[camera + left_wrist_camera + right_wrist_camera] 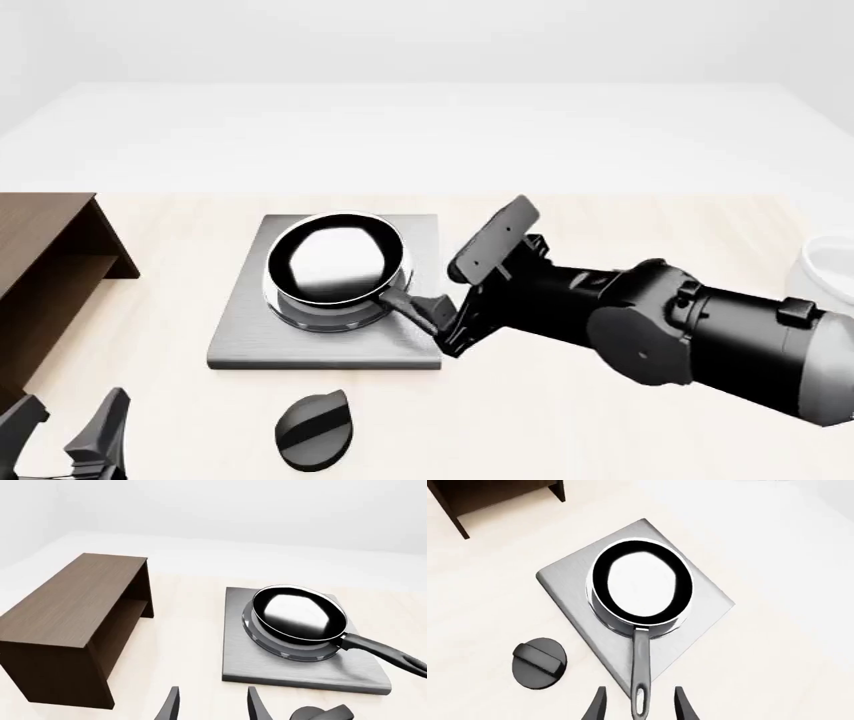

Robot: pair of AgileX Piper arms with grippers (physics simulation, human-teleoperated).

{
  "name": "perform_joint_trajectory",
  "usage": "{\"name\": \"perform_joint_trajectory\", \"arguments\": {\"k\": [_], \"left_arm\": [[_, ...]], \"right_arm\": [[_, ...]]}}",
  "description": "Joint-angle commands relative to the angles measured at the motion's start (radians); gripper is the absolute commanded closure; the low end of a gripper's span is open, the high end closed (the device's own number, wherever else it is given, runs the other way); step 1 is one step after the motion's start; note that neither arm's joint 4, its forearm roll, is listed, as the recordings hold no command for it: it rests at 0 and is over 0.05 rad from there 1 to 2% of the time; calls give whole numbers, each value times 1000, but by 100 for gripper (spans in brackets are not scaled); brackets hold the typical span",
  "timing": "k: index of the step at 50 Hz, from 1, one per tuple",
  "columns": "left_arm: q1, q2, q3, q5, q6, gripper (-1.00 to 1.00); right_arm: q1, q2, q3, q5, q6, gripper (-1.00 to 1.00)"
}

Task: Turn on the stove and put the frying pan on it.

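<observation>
The black frying pan (334, 262) sits upright on the round burner of the grey stove plate (247, 335), its long handle (411, 306) pointing toward the right arm. It also shows in the left wrist view (300, 612) and the right wrist view (642, 585). My right gripper (639, 695) is open, its fingers on either side of the handle's loop end without closing on it; in the front view it is at the plate's near right corner (443, 330). The black teardrop knob (316, 430) lies on the table in front of the plate. My left gripper (64, 428) is open and empty at the near left.
A brown wooden cabinet (47, 255) stands at the left, also seen in the left wrist view (73, 620). A white bowl (825, 272) shows at the right edge. The pale table stretches beyond the stove.
</observation>
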Motion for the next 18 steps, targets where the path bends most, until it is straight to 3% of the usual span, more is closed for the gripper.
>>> {"name": "perform_joint_trajectory", "arguments": {"k": [1, 18], "left_arm": [[4, 0, 0, -2, 7, -100], [15, 0, 0, 1, 22, -100]], "right_arm": [[-32, -111, 84, -3, 15, -100], [-126, -287, 197, 29, 36, -100]]}}
